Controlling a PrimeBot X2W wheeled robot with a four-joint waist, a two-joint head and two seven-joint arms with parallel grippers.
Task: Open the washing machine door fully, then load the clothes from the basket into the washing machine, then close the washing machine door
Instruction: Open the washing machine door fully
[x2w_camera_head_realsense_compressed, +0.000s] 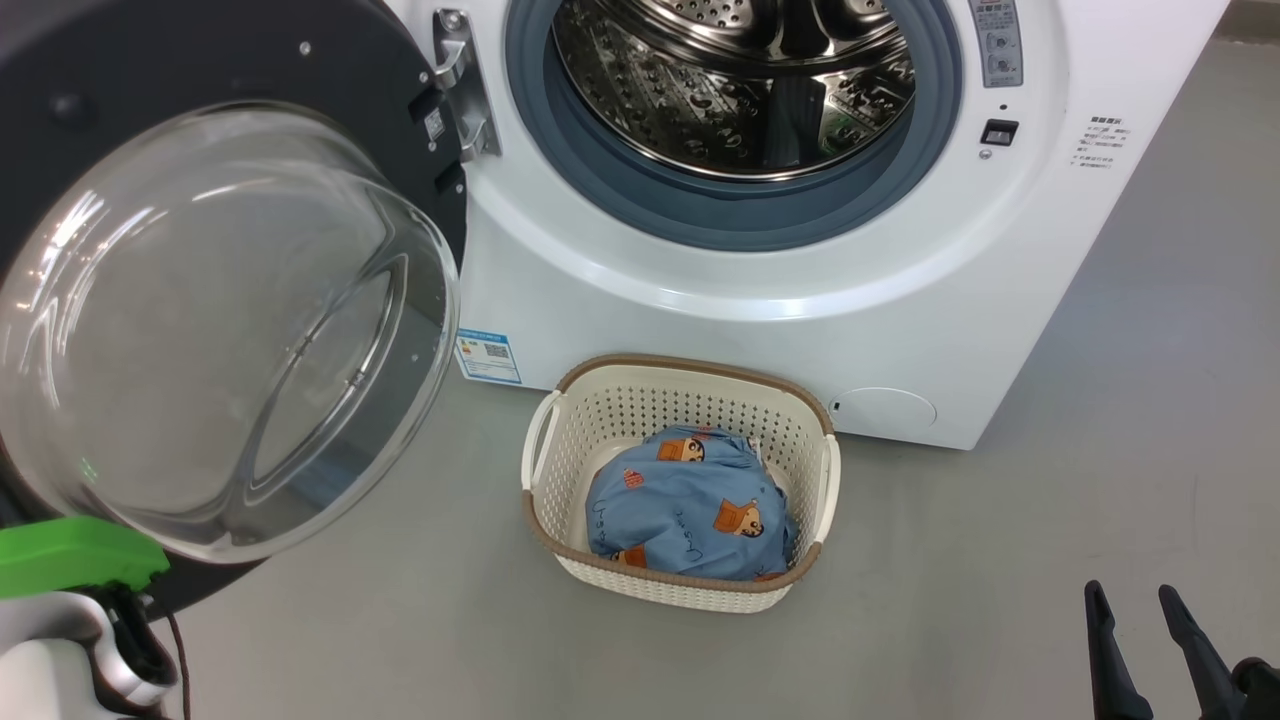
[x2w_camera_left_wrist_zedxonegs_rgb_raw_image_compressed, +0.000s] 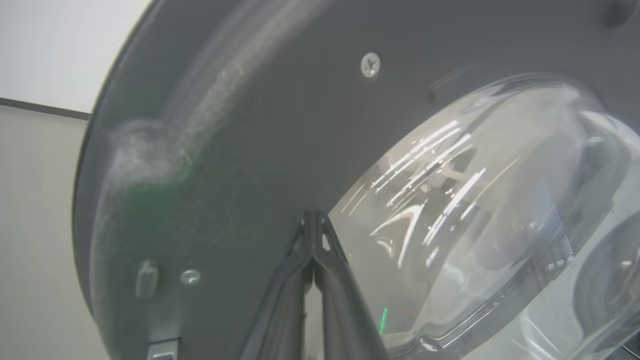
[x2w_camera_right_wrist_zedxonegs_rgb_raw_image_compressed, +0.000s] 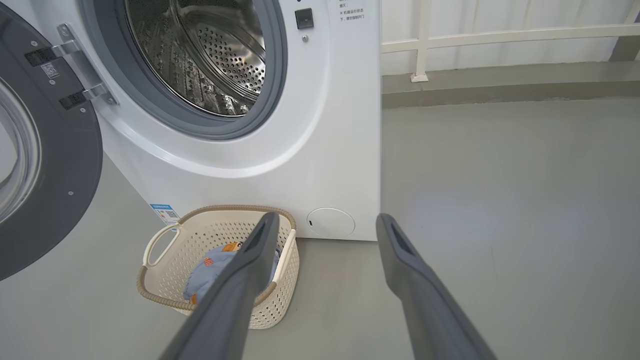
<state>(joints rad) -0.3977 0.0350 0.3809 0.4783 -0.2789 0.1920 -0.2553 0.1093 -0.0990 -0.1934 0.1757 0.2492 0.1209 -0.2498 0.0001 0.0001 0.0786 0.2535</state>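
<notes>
Washing machine door (x2w_camera_head_realsense_compressed: 220, 330) is swung out to the left and the drum (x2w_camera_head_realsense_compressed: 730, 90) is exposed. Left gripper (x2w_camera_left_wrist_zedxonegs_rgb_raw_image_compressed: 313, 220) is pinched shut on nothing, tips at the door's dark inner face just beside the glass; can't tell if touching. Right gripper (x2w_camera_head_realsense_compressed: 1132, 593) is spread wide and empty, near right, above the floor. Clothes (x2w_camera_head_realsense_compressed: 690, 500) are bunched in the basket (x2w_camera_head_realsense_compressed: 690, 372), just in front of the washing machine (x2w_camera_head_realsense_compressed: 760, 330). They lie left of and farther than the right gripper, probably the handier arm.

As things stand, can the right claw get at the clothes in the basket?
Probably yes: the right claw is open, the clothes lie uncovered in the basket, nothing stands between them, and the washing machine door hangs aside, to the left.
</notes>
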